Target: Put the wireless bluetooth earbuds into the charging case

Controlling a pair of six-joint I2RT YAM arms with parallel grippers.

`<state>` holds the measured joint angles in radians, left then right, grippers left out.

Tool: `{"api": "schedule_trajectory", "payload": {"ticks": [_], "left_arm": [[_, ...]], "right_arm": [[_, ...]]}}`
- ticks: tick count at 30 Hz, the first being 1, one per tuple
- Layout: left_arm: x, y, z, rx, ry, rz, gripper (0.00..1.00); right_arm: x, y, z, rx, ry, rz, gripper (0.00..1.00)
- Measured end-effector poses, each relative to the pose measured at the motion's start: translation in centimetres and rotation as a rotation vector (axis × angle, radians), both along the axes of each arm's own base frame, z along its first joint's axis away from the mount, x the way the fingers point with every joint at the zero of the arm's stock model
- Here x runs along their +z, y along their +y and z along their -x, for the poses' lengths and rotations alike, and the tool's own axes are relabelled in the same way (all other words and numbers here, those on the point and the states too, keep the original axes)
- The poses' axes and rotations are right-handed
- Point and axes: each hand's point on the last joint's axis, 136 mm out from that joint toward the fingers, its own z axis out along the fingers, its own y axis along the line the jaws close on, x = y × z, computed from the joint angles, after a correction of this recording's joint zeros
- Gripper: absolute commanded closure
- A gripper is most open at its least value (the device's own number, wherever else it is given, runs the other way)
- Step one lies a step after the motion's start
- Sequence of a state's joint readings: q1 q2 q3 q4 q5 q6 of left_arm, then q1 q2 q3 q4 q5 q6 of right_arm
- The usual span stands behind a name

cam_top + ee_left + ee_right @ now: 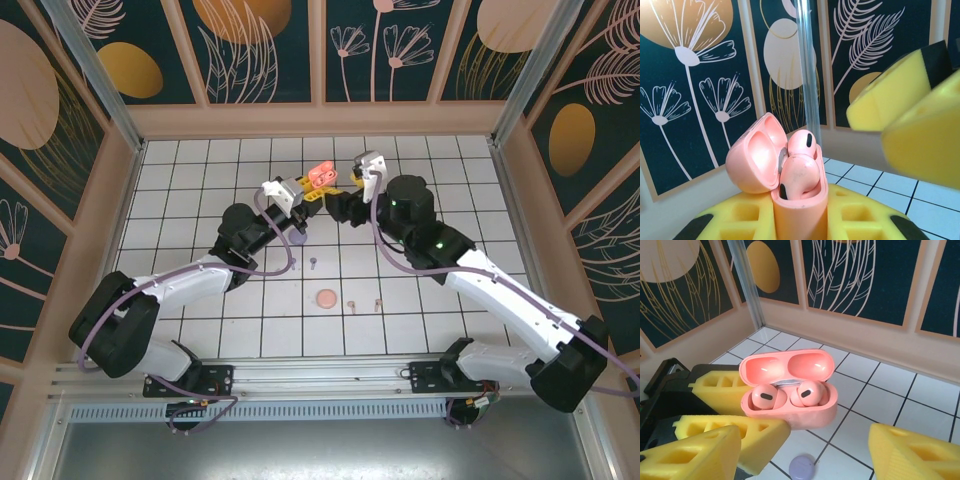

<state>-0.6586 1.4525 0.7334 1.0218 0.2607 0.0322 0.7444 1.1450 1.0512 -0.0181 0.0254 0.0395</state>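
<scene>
Gripping the charging case (799,212) low on its body, the left claw (312,190) is closed on it and holds it upright, lid (786,364) hinged back and away from that claw's yellow fingers (715,385). Two salmon-pink earbuds (765,398) sit side by side in the wells just under the case's front rim. Their rounded heads stand proud of the edge.

Facing it, the right claw (805,440) stands open with nothing between its fingers. The case hangs just ahead of the gap, apart from both fingertips, with bare white tile showing to the right of it. From the left wrist view, one right finger (905,115) looms near the case's right side without touching.

Below and just ahead of the right claw a rounded lilac object (802,467) lies on the tabletop (450,180). Behind both claws, toward the arm bases, a lilac bud (313,263), a round pink disc (326,298) and two pink buds (351,303) lie well apart on open tile. Beyond the case, free tiles run to the back wall (850,335).
</scene>
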Motion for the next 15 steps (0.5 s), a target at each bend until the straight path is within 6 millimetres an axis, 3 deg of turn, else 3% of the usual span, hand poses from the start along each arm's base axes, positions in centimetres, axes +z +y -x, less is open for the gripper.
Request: {"api": "schedule_trajectory", "payload": {"ticks": [7, 11, 15], "left_arm": [[-0.1, 0.1, -0.1, 0.006, 0.002, 0.0, 1.0], [-0.1, 0.1, -0.1, 0.007, -0.001, 0.001, 1.0], [-0.5, 0.1, 0.0, 0.009, -0.001, -0.012, 1.0]], "right_arm": [[2.4, -3.4, -0.9, -0.081, 0.054, -0.12, 0.31], [3.7, -5.3, -2.0, -0.139, 0.102, -0.195, 0.37], [4.8, -5.1, -3.4, -0.16, 0.169, -0.219, 0.62]]}}
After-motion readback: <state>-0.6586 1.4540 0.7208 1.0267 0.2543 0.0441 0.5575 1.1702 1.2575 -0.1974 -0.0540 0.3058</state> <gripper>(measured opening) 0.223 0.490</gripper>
